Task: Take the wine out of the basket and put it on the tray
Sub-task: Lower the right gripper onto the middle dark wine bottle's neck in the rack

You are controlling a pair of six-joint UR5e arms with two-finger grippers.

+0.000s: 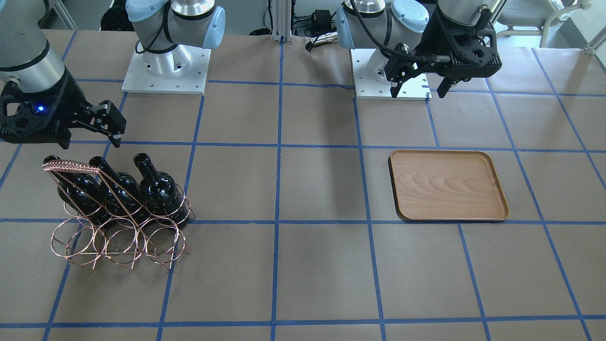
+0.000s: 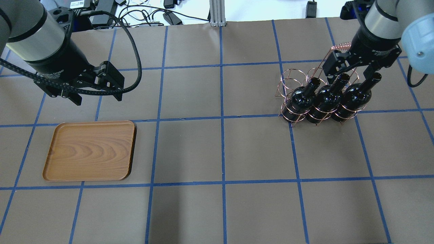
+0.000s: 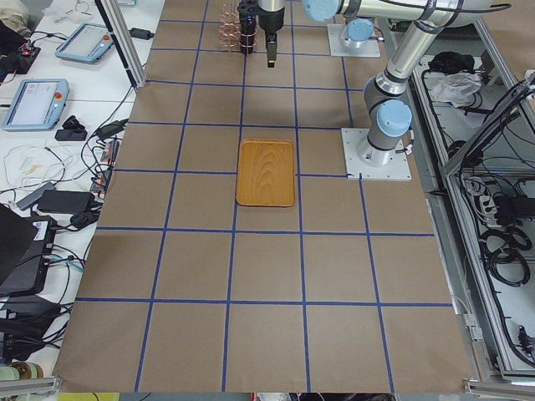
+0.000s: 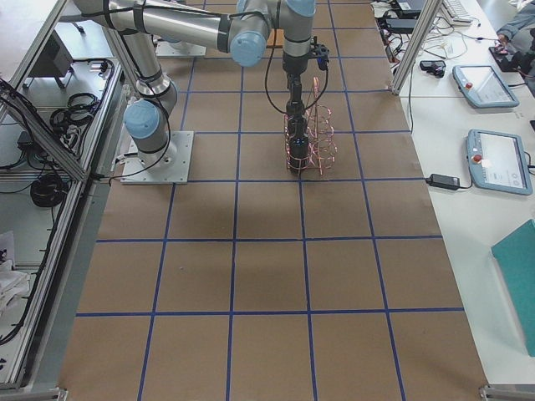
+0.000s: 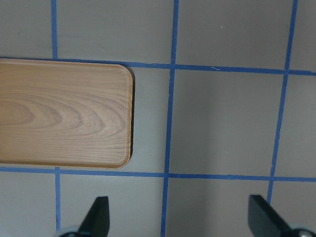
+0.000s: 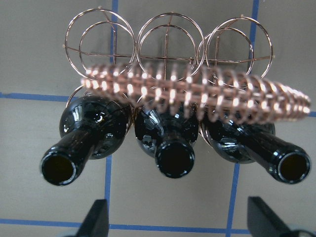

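Note:
Three black wine bottles (image 2: 301, 98) (image 2: 325, 100) (image 2: 352, 98) stand tilted in the near row of the copper wire basket (image 2: 291, 79), with the far row of rings empty. In the right wrist view their open mouths (image 6: 175, 160) point up under the wire-wound handle (image 6: 197, 94). My right gripper (image 2: 349, 76) (image 6: 182, 219) hovers open above the bottle necks, touching nothing. The wooden tray (image 2: 90, 150) (image 1: 447, 185) lies bare on the other side of the table. My left gripper (image 2: 97, 98) (image 5: 180, 219) hangs open and empty just beyond the tray's far edge.
The brown table carries a grid of blue tape. The two arm bases (image 1: 165, 71) (image 1: 390, 76) stand at the robot's edge. An aluminium post (image 2: 215, 13) and cables sit at the far edge. Side desks hold teach pendants (image 4: 501, 163).

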